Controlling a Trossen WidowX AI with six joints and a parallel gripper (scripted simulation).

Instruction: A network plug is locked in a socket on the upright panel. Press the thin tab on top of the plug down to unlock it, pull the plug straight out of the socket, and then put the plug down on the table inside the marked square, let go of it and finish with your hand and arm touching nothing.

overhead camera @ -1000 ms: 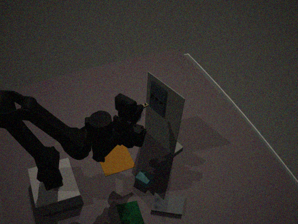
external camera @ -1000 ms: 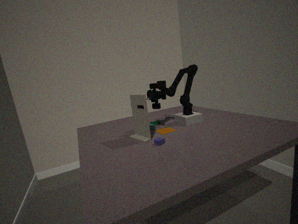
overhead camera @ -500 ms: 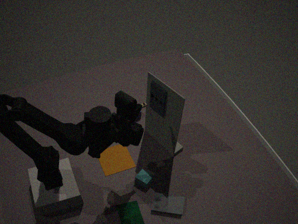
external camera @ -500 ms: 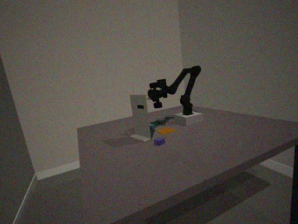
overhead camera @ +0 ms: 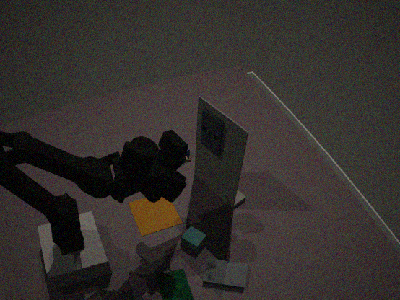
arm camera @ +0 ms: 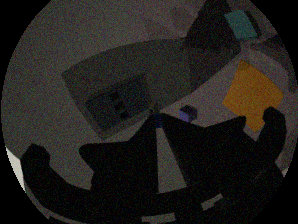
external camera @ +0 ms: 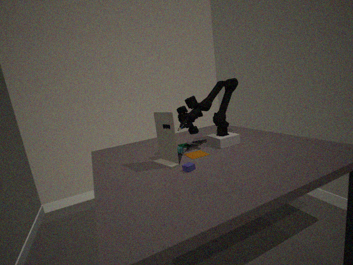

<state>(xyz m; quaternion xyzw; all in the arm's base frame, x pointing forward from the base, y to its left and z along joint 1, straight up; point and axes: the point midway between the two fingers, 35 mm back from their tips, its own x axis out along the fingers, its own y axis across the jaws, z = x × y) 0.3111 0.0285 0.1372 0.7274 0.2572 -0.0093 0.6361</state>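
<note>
Top view overhead, exterior distant, wrist close; all share panel [overhead camera: 220,159].

The black arm [external camera: 220,95] is reaching from its white base [external camera: 223,139] toward the upright panel [external camera: 165,137], its gripper [external camera: 180,128] hanging just beside the panel, clamped on a small plug [external camera: 179,129]. An orange square [external camera: 197,154] and a purple block [external camera: 188,167] are lying on the table [external camera: 255,178].
</note>
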